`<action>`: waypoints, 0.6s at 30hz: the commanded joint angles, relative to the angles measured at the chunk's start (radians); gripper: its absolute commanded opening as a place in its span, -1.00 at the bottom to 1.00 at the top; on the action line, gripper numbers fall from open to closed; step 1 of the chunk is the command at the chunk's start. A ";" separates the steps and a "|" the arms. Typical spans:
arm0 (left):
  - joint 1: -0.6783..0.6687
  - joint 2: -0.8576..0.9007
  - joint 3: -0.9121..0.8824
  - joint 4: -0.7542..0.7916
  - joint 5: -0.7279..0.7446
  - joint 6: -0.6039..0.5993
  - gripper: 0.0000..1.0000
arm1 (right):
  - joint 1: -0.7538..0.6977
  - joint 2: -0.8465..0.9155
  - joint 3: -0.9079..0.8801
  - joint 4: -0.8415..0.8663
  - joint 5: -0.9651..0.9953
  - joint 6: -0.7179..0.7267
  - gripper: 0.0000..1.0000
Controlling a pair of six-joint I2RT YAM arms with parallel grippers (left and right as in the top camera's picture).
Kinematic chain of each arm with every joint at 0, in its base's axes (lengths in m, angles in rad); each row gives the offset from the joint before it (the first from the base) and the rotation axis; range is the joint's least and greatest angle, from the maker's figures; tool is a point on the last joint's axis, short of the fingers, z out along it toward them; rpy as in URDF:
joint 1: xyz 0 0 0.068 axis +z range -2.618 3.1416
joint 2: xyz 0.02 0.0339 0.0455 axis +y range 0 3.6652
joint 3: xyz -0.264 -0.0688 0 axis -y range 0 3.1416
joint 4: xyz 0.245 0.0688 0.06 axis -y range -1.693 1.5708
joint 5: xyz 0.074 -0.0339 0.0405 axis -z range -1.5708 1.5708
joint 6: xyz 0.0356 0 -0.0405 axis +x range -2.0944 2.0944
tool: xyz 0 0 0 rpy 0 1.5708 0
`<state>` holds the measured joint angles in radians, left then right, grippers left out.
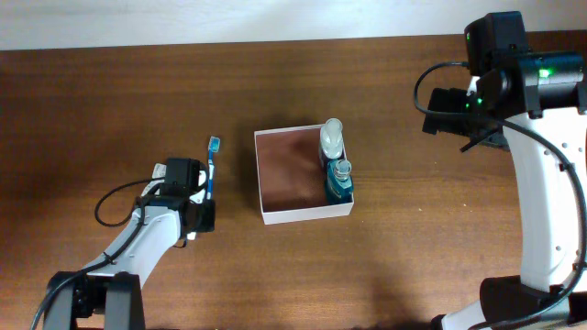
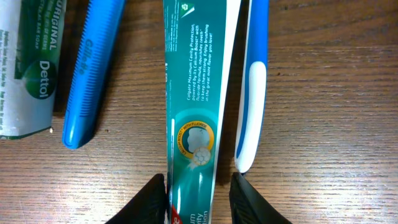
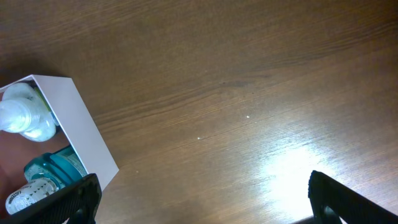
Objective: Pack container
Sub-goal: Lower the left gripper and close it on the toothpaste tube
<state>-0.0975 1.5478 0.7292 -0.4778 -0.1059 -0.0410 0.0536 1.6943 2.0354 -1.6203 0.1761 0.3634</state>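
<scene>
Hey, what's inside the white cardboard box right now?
Two bottles sit along the container's right wall: a clear white-capped bottle and a teal bottle. The remaining reddish-brown floor shows bare; the floor beneath the bottles is hidden.

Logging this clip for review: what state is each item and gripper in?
container, open, upright on the table.
white bottle, inside the container, by its right wall.
teal bottle, inside the container, capped.
toothpaste tube, flat on the table.
toothbrush, flat beside the tube.
Dettol soap packet, flat on the table.
left gripper, astride the toothpaste tube; grip unclear.
right gripper, open, empty.
</scene>
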 commanded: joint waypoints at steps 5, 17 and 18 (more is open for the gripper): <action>0.002 0.011 -0.010 0.022 -0.008 0.013 -0.29 | -0.003 -0.001 0.007 0.001 0.016 0.000 0.97; 0.002 0.074 -0.010 0.030 -0.007 0.013 -0.15 | -0.003 -0.001 0.007 0.001 0.016 0.000 0.97; 0.002 0.076 -0.010 0.032 -0.007 0.013 -0.17 | -0.003 -0.001 0.007 0.001 0.016 0.000 0.97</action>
<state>-0.0975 1.5791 0.7322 -0.4446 -0.1059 -0.0410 0.0536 1.6943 2.0354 -1.6203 0.1761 0.3626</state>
